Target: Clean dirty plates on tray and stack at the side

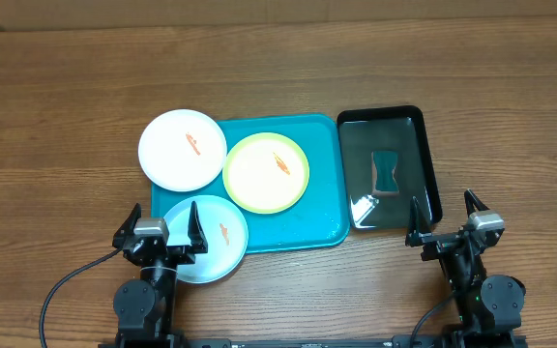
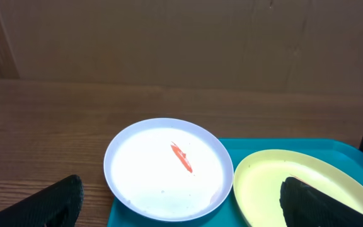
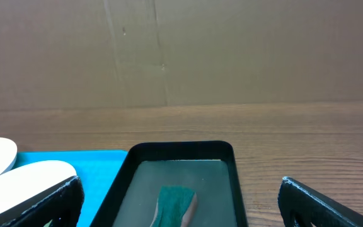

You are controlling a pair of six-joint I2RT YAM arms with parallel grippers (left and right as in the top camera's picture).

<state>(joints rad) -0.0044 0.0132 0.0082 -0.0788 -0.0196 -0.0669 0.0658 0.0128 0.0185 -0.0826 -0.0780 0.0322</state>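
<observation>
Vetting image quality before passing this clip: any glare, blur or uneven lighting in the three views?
Overhead: sharp, evenly lit, white glare on the glossy black tray near its lower-left corner. Left wrist: white plate crisp, left fingers dark and soft-edged at the frame bottom. Right wrist: black tray in focus, right fingers likewise soft.

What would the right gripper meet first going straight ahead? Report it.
The upright board at the back, passing above the black tray with the green sponge inside. The right gripper is open; its exact height above the rim is unclear.

1 overhead, 2 low; tray [image 1: 325, 205] shared
</observation>
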